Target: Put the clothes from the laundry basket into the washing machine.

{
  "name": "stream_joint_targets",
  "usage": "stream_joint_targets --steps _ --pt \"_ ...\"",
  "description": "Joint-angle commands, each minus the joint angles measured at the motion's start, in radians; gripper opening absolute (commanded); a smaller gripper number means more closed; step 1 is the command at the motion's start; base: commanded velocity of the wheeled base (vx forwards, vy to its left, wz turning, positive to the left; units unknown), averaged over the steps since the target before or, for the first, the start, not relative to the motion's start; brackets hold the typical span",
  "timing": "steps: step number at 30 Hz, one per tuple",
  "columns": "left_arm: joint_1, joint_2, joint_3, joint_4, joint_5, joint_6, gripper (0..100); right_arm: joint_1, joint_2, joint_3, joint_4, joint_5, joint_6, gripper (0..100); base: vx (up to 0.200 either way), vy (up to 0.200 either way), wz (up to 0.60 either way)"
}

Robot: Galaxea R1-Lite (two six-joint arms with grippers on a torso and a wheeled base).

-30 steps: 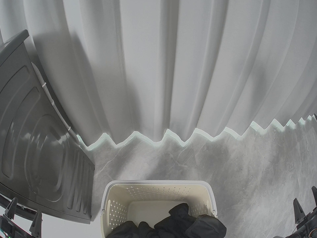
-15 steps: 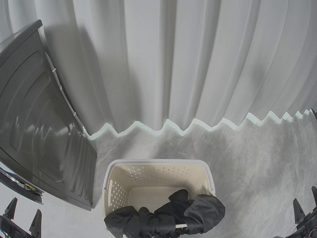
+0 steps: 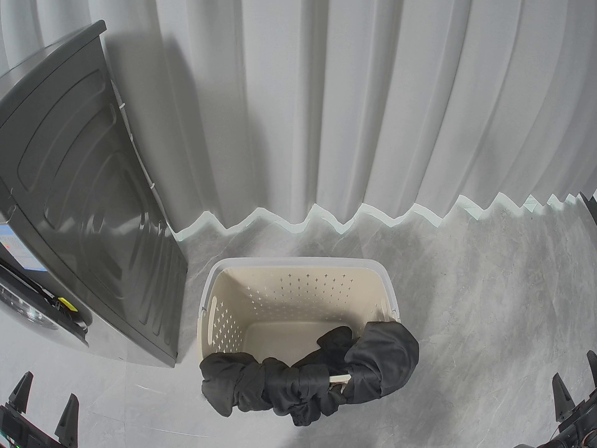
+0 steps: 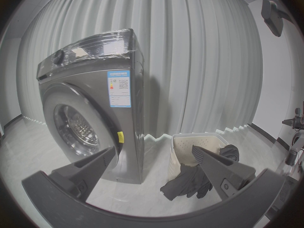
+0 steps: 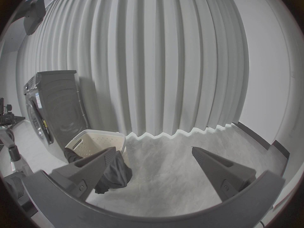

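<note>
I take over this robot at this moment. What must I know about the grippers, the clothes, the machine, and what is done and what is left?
Left gripper: open, empty, low in front of the washing machine.
Right gripper: open, empty, over the floor to the right of the laundry basket.
The basket stands on the floor beside the machine's side panel, with a small gap between them.
Black garment: draped over the basket's near rim, partly inside, partly hanging outside.
Done: nothing grasped yet.
Left: grasp the garment and put it into the machine. I cannot tell whether the door is open.
</note>
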Motion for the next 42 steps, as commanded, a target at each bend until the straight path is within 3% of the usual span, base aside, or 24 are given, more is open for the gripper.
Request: stream_joint_targets --steps 1,10,19,42 --pt "0.000 -0.016 0.018 0.000 0.001 -0.001 100 0.000 -0.016 0.018 -0.001 0.001 0.000 100 -0.200 0.000 0.00" --pt "0.000 -0.016 0.018 0.000 0.001 -0.001 100 0.000 -0.016 0.018 -0.001 0.001 0.000 100 -0.200 0.000 0.00" --pt "0.000 -0.016 0.018 0.000 0.001 -0.001 100 0.000 -0.016 0.018 -0.001 0.001 0.000 100 0.000 0.000 0.00" --pt "0.000 -0.016 0.018 0.000 0.001 -0.001 100 0.000 -0.016 0.018 -0.001 0.001 0.000 100 0.000 0.200 0.00"
